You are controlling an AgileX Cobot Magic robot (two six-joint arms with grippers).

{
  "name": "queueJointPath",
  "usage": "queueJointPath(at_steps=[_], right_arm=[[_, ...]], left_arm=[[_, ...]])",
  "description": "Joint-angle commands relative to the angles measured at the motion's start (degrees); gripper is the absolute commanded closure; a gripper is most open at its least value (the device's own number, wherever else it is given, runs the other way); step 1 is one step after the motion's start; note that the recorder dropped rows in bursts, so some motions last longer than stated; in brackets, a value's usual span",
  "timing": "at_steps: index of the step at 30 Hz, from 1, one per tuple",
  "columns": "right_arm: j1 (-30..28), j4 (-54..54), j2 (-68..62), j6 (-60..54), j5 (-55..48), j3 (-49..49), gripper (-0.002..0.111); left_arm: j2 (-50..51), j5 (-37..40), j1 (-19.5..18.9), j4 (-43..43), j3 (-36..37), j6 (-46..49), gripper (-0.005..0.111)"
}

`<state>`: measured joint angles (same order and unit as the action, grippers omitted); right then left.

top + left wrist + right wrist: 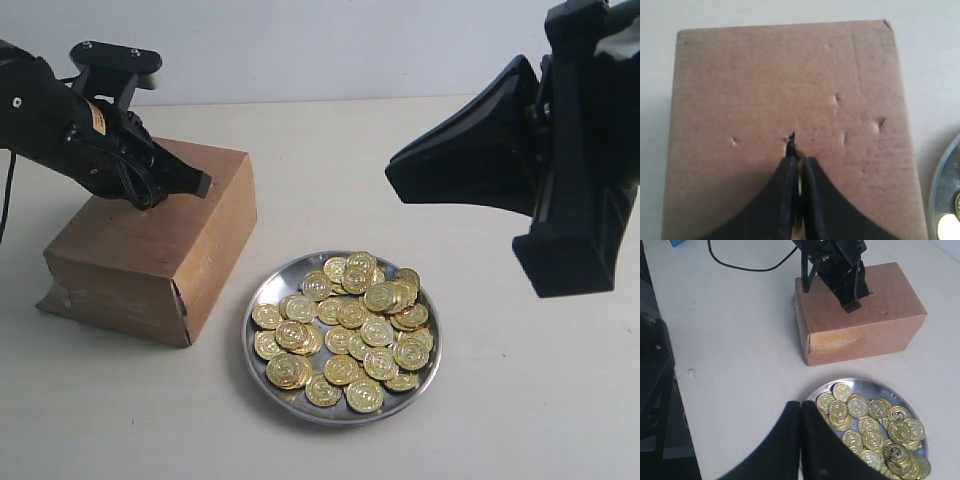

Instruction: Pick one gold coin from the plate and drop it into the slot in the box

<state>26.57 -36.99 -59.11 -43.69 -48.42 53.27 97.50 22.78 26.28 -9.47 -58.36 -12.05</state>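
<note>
The brown cardboard box (150,250) stands at the left. My left gripper (203,184) hovers over its top face. In the left wrist view the left gripper (800,161) has its tips right at the dark slot (791,142) in the box (765,75). A gold coin (799,185) shows edge-on as a thin yellow sliver between the nearly closed jaws. The silver plate (290,275) with several gold coins (350,330) sits to the right of the box. My right gripper (392,170) hangs shut and empty above the plate's far right side. In the right wrist view the right gripper (801,404) is above the plate (880,384).
A black cable (740,265) hangs from my left arm beside the box (860,335). The table's edge and dark equipment (652,370) show along one side of the right wrist view. The plate's rim (940,190) lies close beside the box.
</note>
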Motion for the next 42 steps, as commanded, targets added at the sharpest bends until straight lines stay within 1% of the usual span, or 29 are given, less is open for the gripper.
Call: queueJointPath(at_steps=[1,6,14,22,29,31,33,42], right_arm=[[0.11,-0.51,0.43,0.20,0.15,-0.15,0.108],[0.11,-0.51,0.43,0.22,0.05,-0.15,0.108],[0.11,-0.51,0.43,0.22,0.05,-0.15,0.108],[0.11,-0.51,0.43,0.22,0.05,-0.15,0.108],[0.11,-0.51,0.43,0.22,0.33,-0.15,0.108],[0.11,-0.51,0.43,0.22,0.33,-0.15,0.108],[0.11,-0.51,0.43,0.22,0.33,-0.15,0.108],[0.11,-0.51,0.43,0.22,0.33,-0.15,0.108]], left_arm=[[0.16,-0.85,0.22,-0.41,-0.29,0.29,0.087],[0.16,-0.85,0.22,-0.41,-0.29,-0.06,0.081],[-0.45,-0.73,0.22,-0.41,-0.29,-0.06,0.081],[-7.74,2.35,0.22,-0.41,-0.29,-0.06,0.081],[-16.77,6.38,0.22,-0.41,-0.29,-0.06,0.081],[-20.05,8.80,0.22,-0.41,-0.29,0.07,0.081],[-21.93,8.35,0.22,-0.41,-0.29,0.07,0.081],[-22.12,8.20,0.22,-0.41,-0.29,0.07,0.081]])
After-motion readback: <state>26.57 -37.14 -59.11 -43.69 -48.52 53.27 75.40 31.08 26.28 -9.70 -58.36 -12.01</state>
